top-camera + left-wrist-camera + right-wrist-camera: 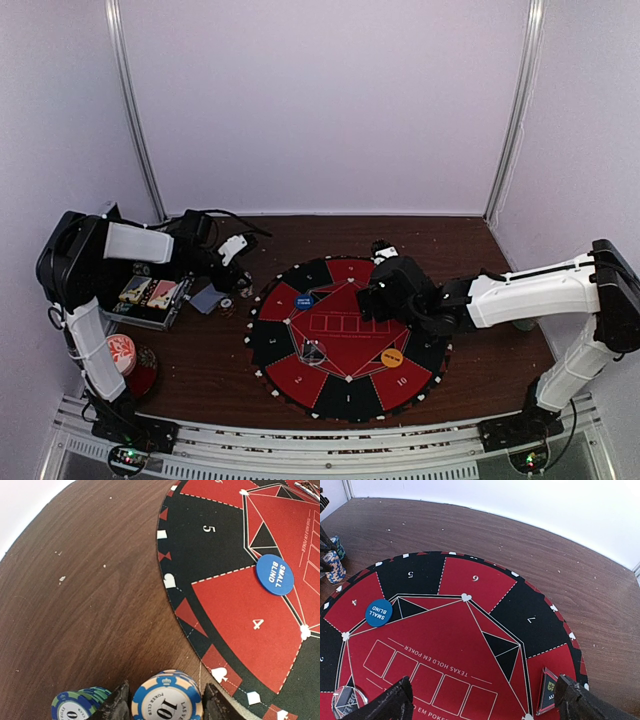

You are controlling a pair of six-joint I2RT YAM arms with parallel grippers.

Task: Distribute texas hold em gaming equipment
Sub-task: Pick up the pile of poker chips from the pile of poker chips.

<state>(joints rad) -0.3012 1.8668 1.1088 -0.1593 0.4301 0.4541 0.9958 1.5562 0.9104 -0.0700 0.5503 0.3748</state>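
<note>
The left gripper (166,707) is closed on a blue-and-white chip stack (167,694) standing on the wooden surface (75,605) just beside the round mat (220,545), while the right gripper (482,700) hangs wide open and empty above that mat, where the blue button (378,612) lies.

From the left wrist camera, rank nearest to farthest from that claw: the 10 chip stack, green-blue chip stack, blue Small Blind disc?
1. 10 chip stack: between the fingers.
2. Green-blue chip stack: just outside one finger.
3. Small Blind disc: far off, on the mat.
</note>
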